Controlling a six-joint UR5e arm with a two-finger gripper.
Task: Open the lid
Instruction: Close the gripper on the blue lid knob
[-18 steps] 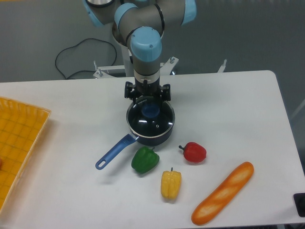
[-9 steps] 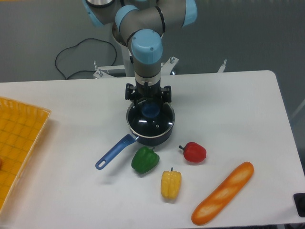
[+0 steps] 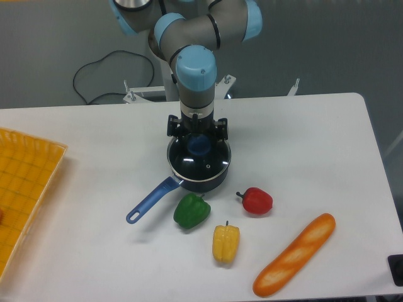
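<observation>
Nearby, peppers [image 3: 192,211] beside saucepan [image 3: 189,179]

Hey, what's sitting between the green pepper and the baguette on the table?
The yellow pepper lies between the green pepper and the baguette in the fixed camera view, with the red pepper just above that line.

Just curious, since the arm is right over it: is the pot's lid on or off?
On. The lid sits flat across the saucepan, its blue knob below the gripper.
</observation>
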